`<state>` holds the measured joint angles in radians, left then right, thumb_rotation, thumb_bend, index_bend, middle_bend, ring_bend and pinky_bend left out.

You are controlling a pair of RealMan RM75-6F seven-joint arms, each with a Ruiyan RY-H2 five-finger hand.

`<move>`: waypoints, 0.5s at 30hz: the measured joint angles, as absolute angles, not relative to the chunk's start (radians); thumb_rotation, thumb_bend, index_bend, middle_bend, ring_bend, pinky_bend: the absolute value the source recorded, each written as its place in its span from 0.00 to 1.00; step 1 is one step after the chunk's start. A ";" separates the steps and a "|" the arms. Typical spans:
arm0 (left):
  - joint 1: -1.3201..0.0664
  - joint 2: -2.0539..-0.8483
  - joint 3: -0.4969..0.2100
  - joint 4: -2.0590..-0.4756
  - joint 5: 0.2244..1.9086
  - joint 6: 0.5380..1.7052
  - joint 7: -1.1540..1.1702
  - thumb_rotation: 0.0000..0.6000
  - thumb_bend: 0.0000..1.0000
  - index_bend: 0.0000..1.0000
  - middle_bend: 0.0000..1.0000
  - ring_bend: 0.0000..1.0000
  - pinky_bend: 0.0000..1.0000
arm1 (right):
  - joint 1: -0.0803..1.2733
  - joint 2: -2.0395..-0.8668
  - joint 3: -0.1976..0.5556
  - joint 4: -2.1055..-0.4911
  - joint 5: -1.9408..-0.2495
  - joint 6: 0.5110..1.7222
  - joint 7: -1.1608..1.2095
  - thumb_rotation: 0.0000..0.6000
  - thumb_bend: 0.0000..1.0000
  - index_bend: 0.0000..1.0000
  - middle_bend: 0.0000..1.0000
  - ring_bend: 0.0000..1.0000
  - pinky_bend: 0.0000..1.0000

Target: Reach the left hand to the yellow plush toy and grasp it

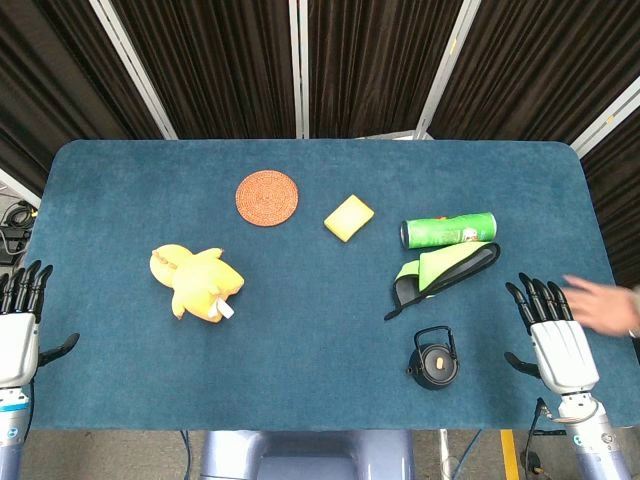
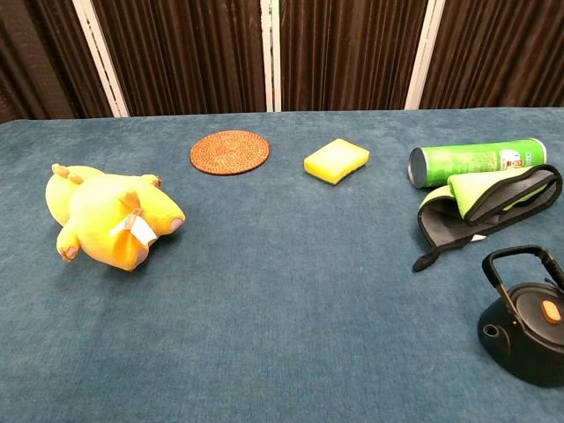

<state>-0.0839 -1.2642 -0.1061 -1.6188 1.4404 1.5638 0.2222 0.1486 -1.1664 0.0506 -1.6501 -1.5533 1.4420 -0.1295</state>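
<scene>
The yellow plush toy [image 1: 196, 282] [image 2: 110, 214] lies on the left half of the blue table [image 1: 320, 340], a white tag at its near end. My left hand [image 1: 20, 325] hovers at the table's left edge, fingers straight and spread, holding nothing, well to the left of the toy. My right hand [image 1: 555, 340] is at the right front edge, fingers also spread and empty. Neither hand shows in the chest view.
A woven round coaster [image 1: 267, 197], a yellow sponge [image 1: 348, 217], a green can [image 1: 448, 231] lying on its side, a green and black pouch [image 1: 440, 270] and a small black kettle [image 1: 434, 360] lie on the table. A blurred human hand [image 1: 605, 305] is at the right edge.
</scene>
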 measured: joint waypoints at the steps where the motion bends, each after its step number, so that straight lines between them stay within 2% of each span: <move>1: -0.084 -1.264 -0.106 -1.619 1.440 1.563 0.223 1.00 0.13 0.00 0.00 0.00 0.00 | 0.148 -1.166 0.050 -1.651 -1.555 1.444 -0.129 1.00 0.15 0.00 0.00 0.00 0.00; 15: -0.091 -1.268 -0.101 -1.609 1.453 1.555 0.223 1.00 0.14 0.00 0.00 0.00 0.00 | 0.145 -1.161 0.055 -1.652 -1.553 1.453 -0.120 1.00 0.15 0.00 0.00 0.00 0.00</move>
<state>-0.0908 -1.2684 -0.1009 -1.6093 1.4533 1.5553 0.2227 0.1450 -1.1612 0.0552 -1.6522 -1.5527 1.4532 -0.1203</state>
